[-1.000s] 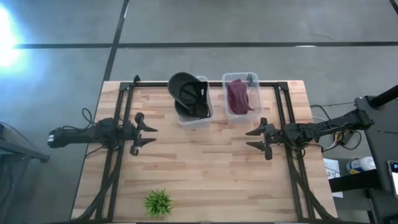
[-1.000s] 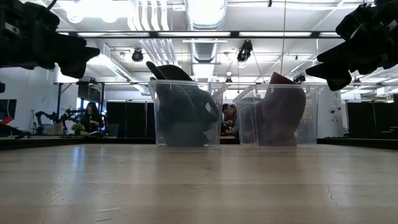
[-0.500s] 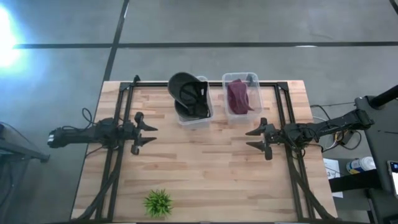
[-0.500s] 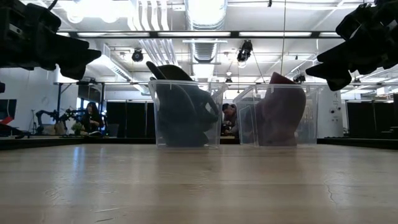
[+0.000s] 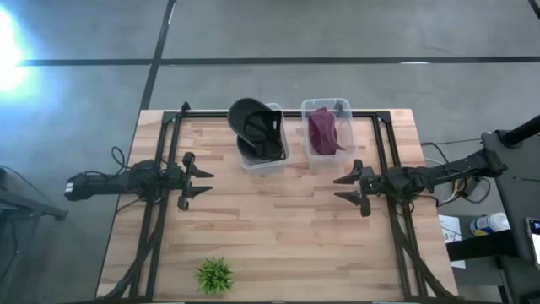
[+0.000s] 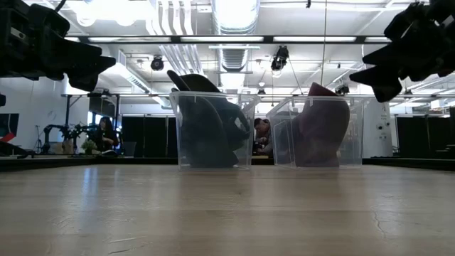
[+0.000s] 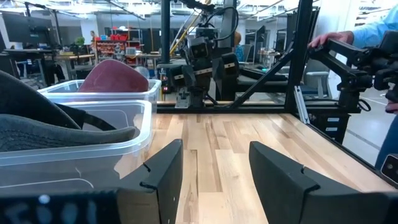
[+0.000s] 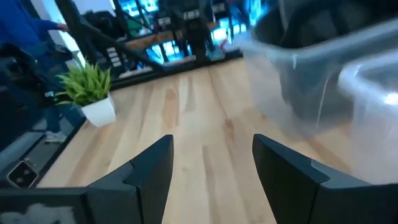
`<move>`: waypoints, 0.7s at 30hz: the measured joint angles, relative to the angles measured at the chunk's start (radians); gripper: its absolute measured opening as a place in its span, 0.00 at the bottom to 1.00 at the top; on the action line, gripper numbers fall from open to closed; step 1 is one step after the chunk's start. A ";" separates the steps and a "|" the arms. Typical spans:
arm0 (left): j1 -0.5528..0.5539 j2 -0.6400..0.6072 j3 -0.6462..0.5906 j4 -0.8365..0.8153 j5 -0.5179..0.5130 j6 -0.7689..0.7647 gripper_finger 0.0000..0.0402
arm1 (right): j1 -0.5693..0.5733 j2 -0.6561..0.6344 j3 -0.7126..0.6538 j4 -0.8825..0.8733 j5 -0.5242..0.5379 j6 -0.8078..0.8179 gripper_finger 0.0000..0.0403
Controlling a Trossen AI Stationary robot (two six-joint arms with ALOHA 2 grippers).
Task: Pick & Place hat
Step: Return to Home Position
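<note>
A black hat (image 5: 256, 127) sits in the left clear bin (image 5: 263, 159) at the table's far side, its brim sticking out over the rim; it also shows in the low view (image 6: 206, 124). A maroon hat (image 5: 324, 131) fills the right clear bin (image 5: 327, 103). My left gripper (image 5: 202, 183) hovers open above the table's left part, fingers pointing toward the table's middle. My right gripper (image 5: 344, 187) hovers open above the right part, facing the left one. In the left wrist view the black hat (image 7: 43, 127) lies in its bin beside my open fingers.
A small potted green plant (image 5: 214, 275) stands near the table's near edge, left of middle; it shows in the right wrist view too (image 8: 89, 93). A black frame (image 5: 165, 152) runs along the table's sides and far edge. Bare wood lies between the two grippers. People show beyond the table.
</note>
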 joint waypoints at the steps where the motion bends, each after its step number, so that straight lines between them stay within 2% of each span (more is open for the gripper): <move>1: 0.000 0.001 0.000 0.000 0.000 0.000 0.44 | -0.014 -0.015 0.000 0.001 -0.013 -0.026 0.53; 4: 0.000 0.000 0.000 0.000 0.000 0.000 0.44 | -0.074 -0.073 0.000 0.003 -0.073 -0.128 0.53; 7: 0.000 0.000 0.000 0.000 0.000 0.000 0.44 | -0.144 -0.148 0.000 0.003 -0.188 -0.223 0.53; 12: 0.000 0.000 -0.001 0.000 0.000 0.000 0.44 | -0.187 -0.238 0.000 -0.020 -0.361 -0.282 0.53; 14: 0.000 0.000 -0.001 0.000 0.000 0.000 0.44 | -0.187 -0.259 0.000 -0.041 -0.390 -0.303 0.53; 21: 0.000 0.000 -0.001 0.000 0.000 0.000 0.44 | -0.187 -0.332 -0.007 -0.180 -0.390 -0.278 0.53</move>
